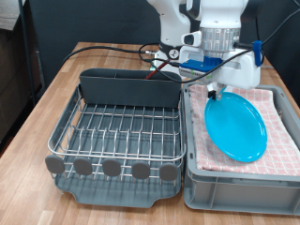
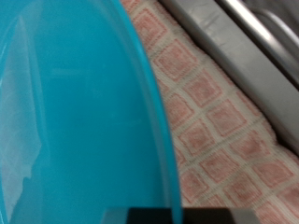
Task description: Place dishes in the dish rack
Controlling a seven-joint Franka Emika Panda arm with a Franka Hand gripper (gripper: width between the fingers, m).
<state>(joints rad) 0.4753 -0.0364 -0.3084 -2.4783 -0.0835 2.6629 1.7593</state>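
Observation:
The round bright-blue plate point(image 1: 236, 127) hangs tilted over the grey tub point(image 1: 239, 183) lined with pink checked cloth. My gripper point(image 1: 214, 91) is shut on its upper rim, at the tub's far corner beside the rack. In the wrist view the plate point(image 2: 75, 112) fills most of the picture, with the checked cloth point(image 2: 220, 140) under it. The dish rack point(image 1: 117, 131), a silver wire grid on a dark grey tray with a tall back compartment, stands at the exterior view's left and holds nothing. The white cup and the wooden spoon are out of view.
The rack and the tub stand side by side on a wooden table point(image 1: 52, 84). Black cables point(image 1: 122, 49) and the robot's base point(image 1: 178, 37) lie behind the rack. The tub's grey wall point(image 2: 238, 47) shows in the wrist view.

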